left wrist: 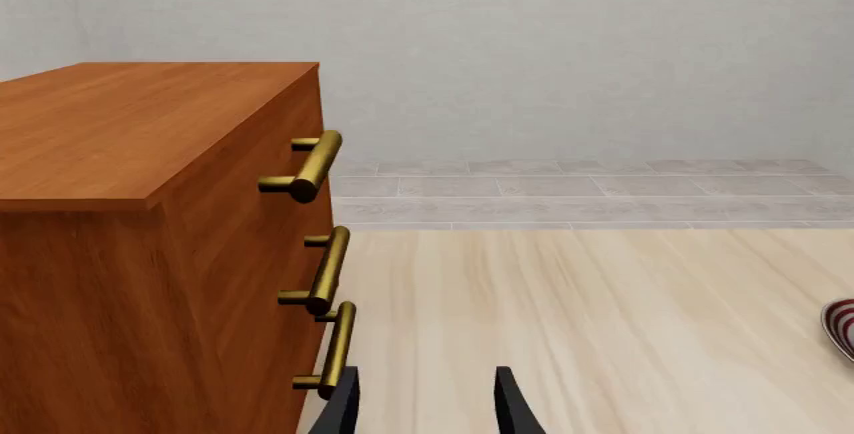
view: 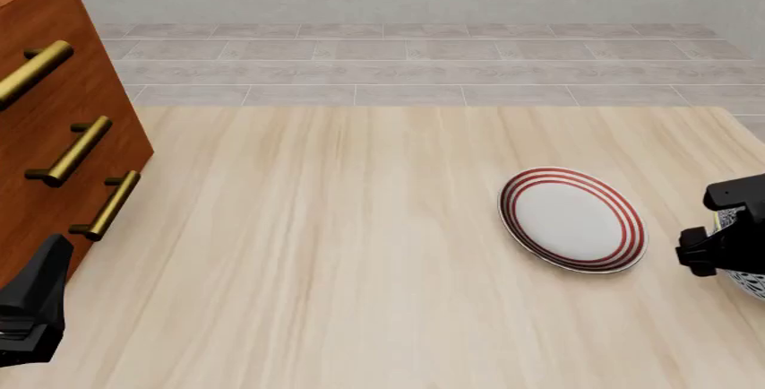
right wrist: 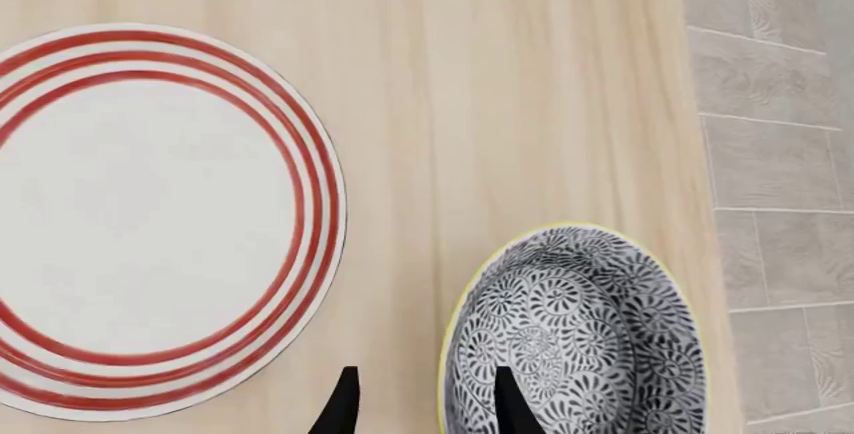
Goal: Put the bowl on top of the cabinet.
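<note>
Black-patterned bowl (right wrist: 581, 339) is sitting at the table's (view: 358, 255) right edge; I'm straddling its rim with my right gripper (right wrist: 420, 401), fingers parted.

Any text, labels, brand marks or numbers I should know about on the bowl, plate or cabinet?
None readable in any view.
The bowl carries only floral pattern.
The plate has only red rings.
The cabinet shows plain wood and brass handles.
</note>
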Action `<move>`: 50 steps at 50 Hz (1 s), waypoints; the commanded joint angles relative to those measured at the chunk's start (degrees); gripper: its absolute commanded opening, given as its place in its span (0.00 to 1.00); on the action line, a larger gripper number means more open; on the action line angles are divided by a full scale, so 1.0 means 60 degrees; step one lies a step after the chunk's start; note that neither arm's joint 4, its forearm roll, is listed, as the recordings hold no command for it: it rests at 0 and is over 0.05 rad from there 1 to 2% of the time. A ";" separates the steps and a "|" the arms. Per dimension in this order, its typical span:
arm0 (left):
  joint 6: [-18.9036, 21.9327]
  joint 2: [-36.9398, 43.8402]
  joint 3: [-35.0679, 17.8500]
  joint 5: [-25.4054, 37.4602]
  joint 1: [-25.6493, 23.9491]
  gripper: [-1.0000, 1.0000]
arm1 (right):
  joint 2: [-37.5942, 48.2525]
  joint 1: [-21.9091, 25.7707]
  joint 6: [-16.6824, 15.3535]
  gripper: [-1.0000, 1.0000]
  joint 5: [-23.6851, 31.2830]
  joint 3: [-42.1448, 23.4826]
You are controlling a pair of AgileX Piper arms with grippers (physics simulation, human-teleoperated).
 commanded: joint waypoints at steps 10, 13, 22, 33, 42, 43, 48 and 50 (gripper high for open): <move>0.0002 -0.0054 -0.0005 0.0061 0.0047 1.00 | 0.0671 -0.0102 0.0025 1.00 -0.0298 -0.0150; 0.0002 -0.0059 -0.0007 0.0067 0.0046 1.00 | 0.0753 -0.0143 -0.0001 1.00 -0.0328 -0.0168; 0.0003 -0.0072 -0.0013 0.0084 0.0046 1.00 | 0.0938 -0.0226 -0.0006 1.00 -0.0392 -0.0247; 0.0006 -0.0083 -0.0026 0.0102 0.0047 1.00 | 0.0885 -0.0173 0.0116 0.00 -0.0312 -0.0253; 0.0001 -0.0101 -0.0031 0.0134 -0.0056 1.00 | 0.0772 -0.0192 0.0108 0.00 -0.0271 -0.0178; 0.0002 -0.0100 -0.0029 0.0130 -0.0056 1.00 | 0.0750 -0.0182 0.0115 0.00 -0.0276 -0.0171; -0.0002 -0.0094 -0.0023 0.0123 -0.0055 1.00 | 0.0558 -0.0118 0.0085 0.00 -0.0260 -0.0118; -0.0007 -0.0085 -0.0022 0.0122 -0.0055 1.00 | 0.0358 -0.0040 0.0105 0.00 -0.0138 -0.0119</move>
